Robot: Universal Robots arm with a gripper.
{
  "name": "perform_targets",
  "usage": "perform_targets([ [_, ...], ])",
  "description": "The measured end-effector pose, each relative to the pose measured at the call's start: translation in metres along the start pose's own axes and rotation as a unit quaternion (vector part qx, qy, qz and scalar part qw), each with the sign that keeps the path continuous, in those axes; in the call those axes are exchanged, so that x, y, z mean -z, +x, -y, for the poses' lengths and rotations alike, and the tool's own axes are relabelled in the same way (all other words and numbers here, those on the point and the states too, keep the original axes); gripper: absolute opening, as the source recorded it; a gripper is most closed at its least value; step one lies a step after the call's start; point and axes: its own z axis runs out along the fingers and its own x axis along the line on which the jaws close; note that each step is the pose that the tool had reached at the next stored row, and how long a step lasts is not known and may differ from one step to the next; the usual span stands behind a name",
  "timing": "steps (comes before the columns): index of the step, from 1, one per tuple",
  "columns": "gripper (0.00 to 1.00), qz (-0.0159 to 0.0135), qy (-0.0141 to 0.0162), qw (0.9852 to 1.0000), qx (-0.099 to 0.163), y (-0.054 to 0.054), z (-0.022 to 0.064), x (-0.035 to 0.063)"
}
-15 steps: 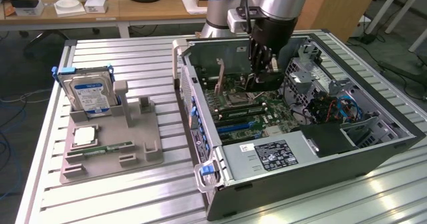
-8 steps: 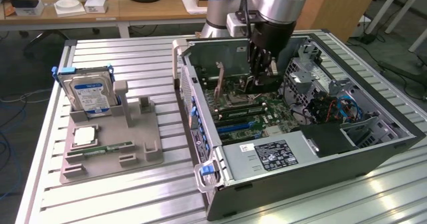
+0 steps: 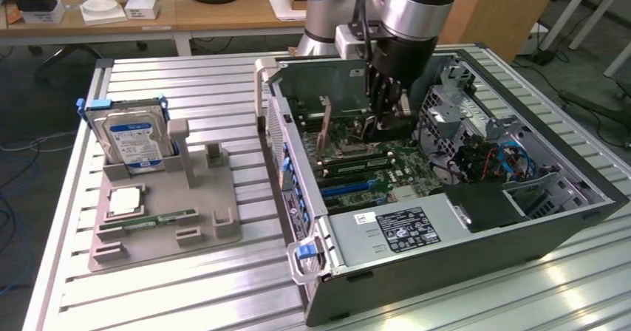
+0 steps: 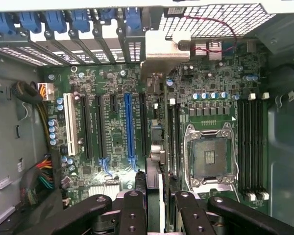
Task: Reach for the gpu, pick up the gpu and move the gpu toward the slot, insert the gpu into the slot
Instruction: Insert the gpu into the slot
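The gpu [image 4: 155, 132] is a thin card seen edge-on in the wrist view, upright over the green motherboard [image 4: 112, 142]. Its silver end bracket [image 4: 159, 56] lies by the case's rear slot covers. My gripper [image 4: 157, 188] is shut on the card's near end, with a black finger [image 4: 133, 205] on each side. The card runs parallel to the long blue slot [image 4: 130, 127], just beside it, and hides the board beneath. I cannot tell how deep it sits. In the exterior view my gripper [image 3: 383, 128] reaches straight down into the open computer case [image 3: 552, 220].
An empty CPU socket [image 4: 210, 156] and memory slots [image 4: 252, 147] flank the card on one side, and expansion slots lie on the other. On the exterior view's left a grey fixture [image 3: 197, 220] holds a blue-labelled hard drive [image 3: 133, 139] and a memory stick [image 3: 148, 220].
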Motion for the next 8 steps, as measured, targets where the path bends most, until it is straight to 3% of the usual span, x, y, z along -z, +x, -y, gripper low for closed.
perform_targets([
  [8,0.27,-0.0001,-0.0001,1.0000,0.001,0.0011,-0.0001,-0.0079],
])
